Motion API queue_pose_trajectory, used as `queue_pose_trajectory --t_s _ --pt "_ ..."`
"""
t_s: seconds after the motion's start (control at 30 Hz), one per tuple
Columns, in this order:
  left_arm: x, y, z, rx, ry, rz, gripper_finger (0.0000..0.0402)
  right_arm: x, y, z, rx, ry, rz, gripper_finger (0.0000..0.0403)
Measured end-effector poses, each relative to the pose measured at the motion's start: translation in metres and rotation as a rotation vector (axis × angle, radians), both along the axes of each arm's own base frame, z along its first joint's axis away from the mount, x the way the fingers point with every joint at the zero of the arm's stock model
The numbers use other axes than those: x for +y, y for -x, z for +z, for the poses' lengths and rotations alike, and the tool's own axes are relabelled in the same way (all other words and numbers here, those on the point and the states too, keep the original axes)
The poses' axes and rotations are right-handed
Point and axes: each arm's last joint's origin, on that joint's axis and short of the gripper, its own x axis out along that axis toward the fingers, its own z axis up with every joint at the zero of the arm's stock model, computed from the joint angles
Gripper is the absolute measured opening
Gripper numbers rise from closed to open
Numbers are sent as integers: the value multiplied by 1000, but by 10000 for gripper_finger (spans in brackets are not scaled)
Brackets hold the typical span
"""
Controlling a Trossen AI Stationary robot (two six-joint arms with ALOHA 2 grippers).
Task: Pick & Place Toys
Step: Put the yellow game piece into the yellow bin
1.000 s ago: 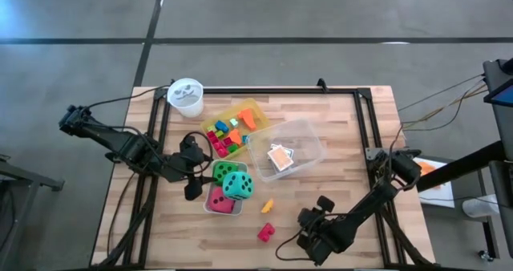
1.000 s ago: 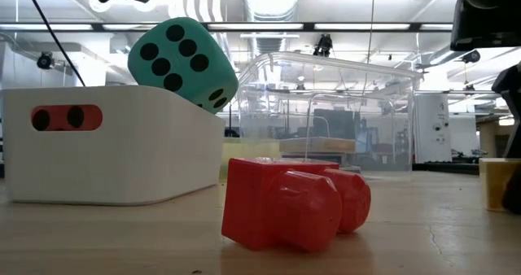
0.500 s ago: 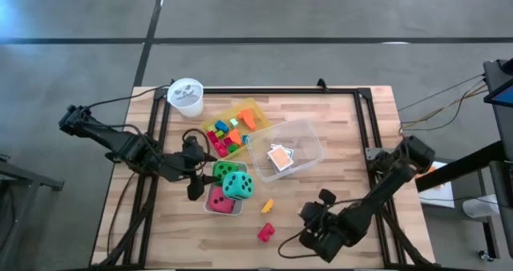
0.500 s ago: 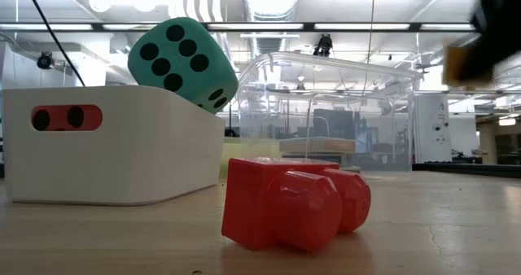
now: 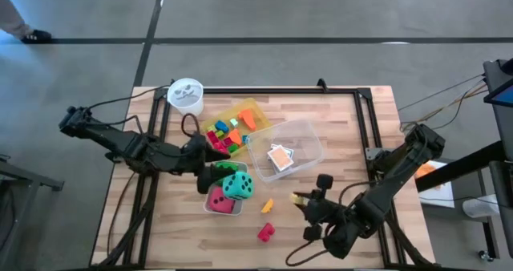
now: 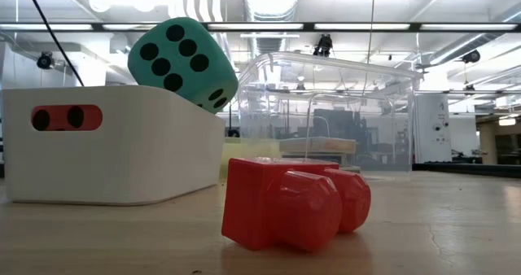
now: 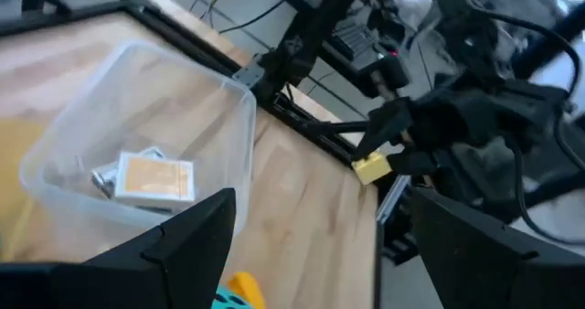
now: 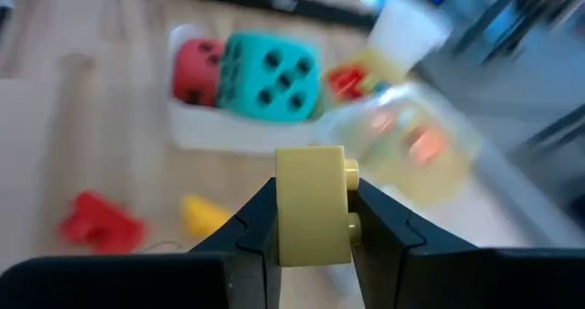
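1. Right gripper: near side of the table, raised above the wood. Jaws clenched on a yellow block, held squarely between the fingers.
2. Red block: loose on the table near the front edge, lying on its side.
3. Orange block: loose, just beyond the red block, between it and the white bin.
4. White bin: holds a red die, teal die and green die; the teal die stands above the rim.
5. Left gripper: over the far end of the white bin, jaws released and holding nothing.
6. Clear box: right of the bin, open-topped, card packs on its floor.
7. Yellow tray: beyond the bin, packed with small mixed blocks.
8. White cup: far left corner.

Step in hand, judged: carrying the yellow block to a container. The tray of like blocks looks the likeliest home, though the clear box lies nearer. Keep the grip firm, stay above the teal die and the box's wall, lower inside the rim, then release.

Room: bare wood lies right of the clear box and along the near right, so a rightward approach is free. The left arm crowds the bin and the tray's near edge; cross there only once it moves away. Black rails edge the table.
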Motion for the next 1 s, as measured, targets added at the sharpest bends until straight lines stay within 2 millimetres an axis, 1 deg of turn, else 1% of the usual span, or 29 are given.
queue_pose_trajectory --t_s 0.13,0.23,0.33,0.47,0.57,0.73,1.0 --pt "1 -12 -4 -15 79 46 315 -6 -11 14 1 184 41 85" --pt "1 -25 -9 -30 115 51 315 -12 -27 21 -19 258 71 85" --pt "0 -34 -10 -51 147 5 315 -19 -40 28 -41 319 81 85" --pt "-2 -43 -13 -73 151 -4 315 -28 -56 40 -86 356 120 85" --pt "-1 -49 -17 -67 151 5 315 -33 -65 45 -106 398 138 85" --pt "1 -58 -18 -111 167 22 315 -48 -75 46 -107 387 121 85" --pt "4 -71 -29 -99 123 72 315 -76 -89 46 -111 343 49 85"
